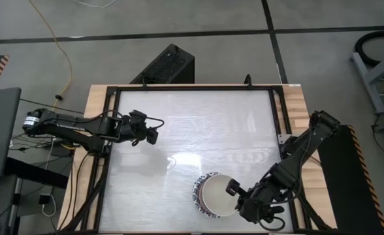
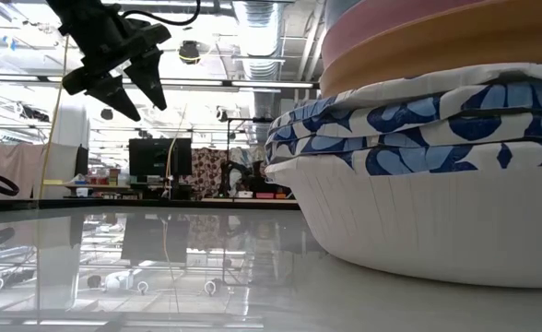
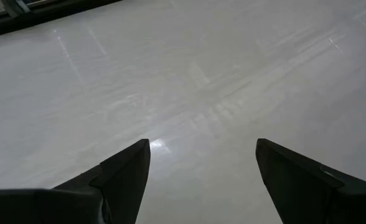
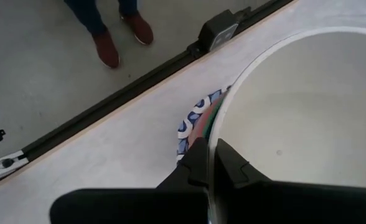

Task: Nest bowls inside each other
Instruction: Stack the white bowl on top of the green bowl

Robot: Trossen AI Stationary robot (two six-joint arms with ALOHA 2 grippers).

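Note:
Near the table's front edge, right of the middle, stands a stack of nested bowls (image 1: 215, 196). The low view shows the stack (image 2: 437, 166) from the side: a white bowl on the table, then blue-and-white patterned rims, with orange and pink above. The top bowl (image 4: 295, 106) is cream-white inside. Red, green and patterned rims (image 4: 195, 124) stick out from under it. My right gripper (image 4: 209, 163) is shut on the top bowl's rim at the stack's right side. My left gripper (image 1: 154, 135) hangs open above the bare table's left part, holding nothing. My right gripper pinches the top bowl's rim (image 4: 211, 140), one finger inside the bowl and one outside. The fingers slant down from the table's right side. The bowl sits mouth up over the stack; whether it rests fully in the bowl below I cannot tell.
A black frame rail (image 4: 108, 112) runs along the table's edge close by the stack. Beyond it stand a person's feet in red shoes (image 4: 108, 46). A black box (image 1: 169, 65) stands past the far edge. Bare tabletop (image 1: 198, 130) spreads between the two arms.

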